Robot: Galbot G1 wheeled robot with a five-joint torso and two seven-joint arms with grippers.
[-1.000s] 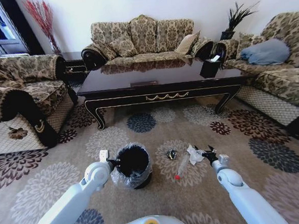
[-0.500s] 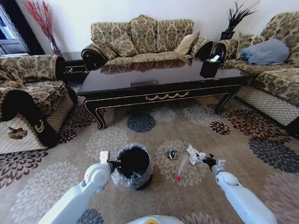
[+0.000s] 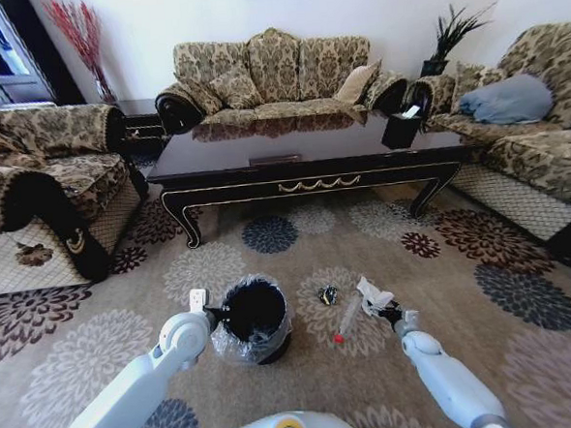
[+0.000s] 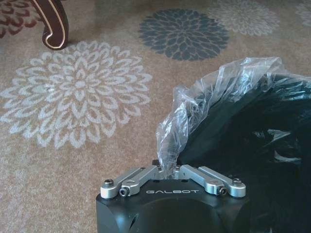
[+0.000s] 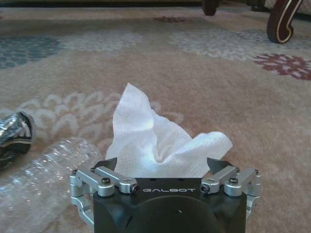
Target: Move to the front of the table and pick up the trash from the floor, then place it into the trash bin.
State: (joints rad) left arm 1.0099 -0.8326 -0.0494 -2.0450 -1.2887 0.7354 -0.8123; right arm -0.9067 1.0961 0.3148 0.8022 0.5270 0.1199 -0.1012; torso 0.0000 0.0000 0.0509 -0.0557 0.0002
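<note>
From the head camera you see the bin [image 3: 254,317] in front of the table [image 3: 306,150]; tissue [image 3: 372,292], bottle [image 3: 348,318] and wrapper [image 3: 327,295] lie right of the bin; your left wrist shows the left gripper [image 4: 169,170] pinched on the bin's bag [image 4: 214,92]; your right wrist shows the right gripper [image 5: 163,164] spread around the tissue [image 5: 160,138], bottle [image 5: 46,170] beside it.

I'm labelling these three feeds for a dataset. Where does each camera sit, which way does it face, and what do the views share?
Head view: on the robot's head, looking forward and down at the carpet, coffee table and sofas; both arms show.
Left wrist view: on the left arm, facing the trash bin; the left gripper is shut on its plastic liner.
Right wrist view: on the right arm, low over the carpet; the right gripper, fingers open, flanks the tissue.
Shared: bin, tissue, bottle.
</note>
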